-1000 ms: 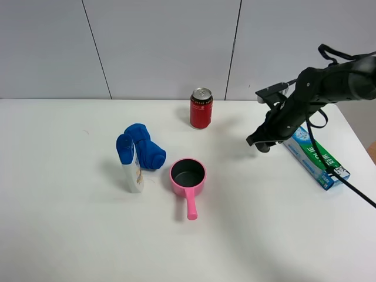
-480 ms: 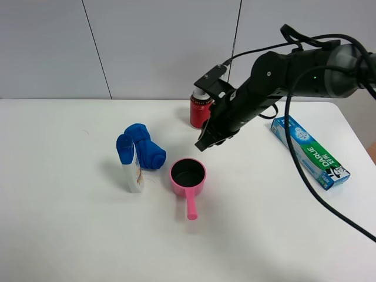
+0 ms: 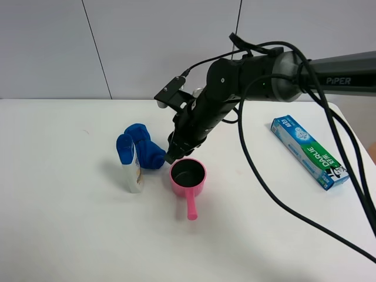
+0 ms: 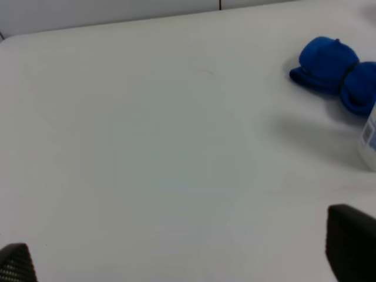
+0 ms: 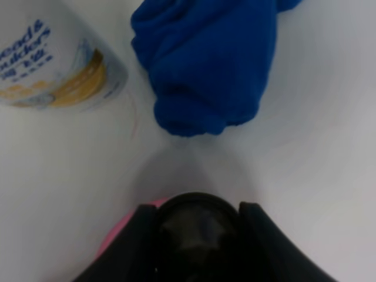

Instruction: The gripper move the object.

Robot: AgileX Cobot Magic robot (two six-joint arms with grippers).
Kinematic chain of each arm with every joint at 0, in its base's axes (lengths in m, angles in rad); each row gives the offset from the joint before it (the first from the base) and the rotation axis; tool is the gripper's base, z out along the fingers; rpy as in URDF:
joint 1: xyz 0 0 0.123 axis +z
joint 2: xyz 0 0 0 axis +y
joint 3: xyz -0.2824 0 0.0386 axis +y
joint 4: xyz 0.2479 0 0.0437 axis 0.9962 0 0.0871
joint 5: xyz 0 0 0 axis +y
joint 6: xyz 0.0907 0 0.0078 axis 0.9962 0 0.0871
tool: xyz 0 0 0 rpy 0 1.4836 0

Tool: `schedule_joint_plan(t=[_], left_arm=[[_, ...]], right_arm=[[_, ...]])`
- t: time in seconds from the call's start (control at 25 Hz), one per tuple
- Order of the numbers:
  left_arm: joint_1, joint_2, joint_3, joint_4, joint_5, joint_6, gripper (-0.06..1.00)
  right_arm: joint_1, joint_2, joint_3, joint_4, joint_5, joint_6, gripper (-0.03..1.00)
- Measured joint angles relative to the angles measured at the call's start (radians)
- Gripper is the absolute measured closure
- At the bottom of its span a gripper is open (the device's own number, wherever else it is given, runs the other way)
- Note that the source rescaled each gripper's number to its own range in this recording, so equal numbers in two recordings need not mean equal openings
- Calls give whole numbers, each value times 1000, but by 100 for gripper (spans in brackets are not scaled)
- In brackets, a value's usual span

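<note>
The right gripper (image 3: 175, 154) was stretched across the middle of the table (image 3: 70, 235). It hung over the rim of the pink pot (image 3: 189, 183), on the side nearest the blue cloth (image 3: 148, 151). I couldn't tell whether the tip was touching the rim or just above it.

In the right wrist view its two black fingers (image 5: 140, 238) sat either side of a dark rounded thing. I'm fairly sure that was the object (image 5: 197, 226), but the shot was blurry, so grain of salt. Going by that, the jaws were clamped on the object, holding it up off the table right at the pot's edge, with a sliver of pink showing beside one finger. From the high camera you couldn't pick the object out from the black tip at all.

The left gripper (image 4: 183, 251) only showed in its own wrist view. Its two dark fingertips (image 4: 351, 241) were spread wide, jaws released, with bare table between them. The cloth and a bit of the bottle were visible further off.

The pot's handle pointed toward the near edge of the table. The white bottle (image 3: 134, 170) with a blue cap stood upright just beside the cloth. The green and blue box (image 3: 308, 151) lay flat, well apart on the right.
</note>
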Motion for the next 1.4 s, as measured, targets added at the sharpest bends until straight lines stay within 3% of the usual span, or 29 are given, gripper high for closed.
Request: schedule_joint_plan(t=[0.56,0.64,0.8,0.88,1.04,1.28,1.4], left_arm=[[0,0,0,0,0,0,-6],[0,0,0,0,0,0,-6],[0,0,0,0,0,0,-6],[0,0,0,0,0,0,-6],[0,0,0,0,0,0,-6],[0,0,0,0,0,0,-6],[0,0,0,0,0,0,-6]], right_arm=[[10,42,-3,-65,79,-19,96],[10,42,-3,-69,84,-20,86],[10,42,-3,-72,81,-22,42],[10,42,-3,-73,79,-22,30],[10,42,-3,-76,68,-22,23],[12,-1,-3,-162,-65,8,22],[12,-77,-3,-195,-73,19,22]])
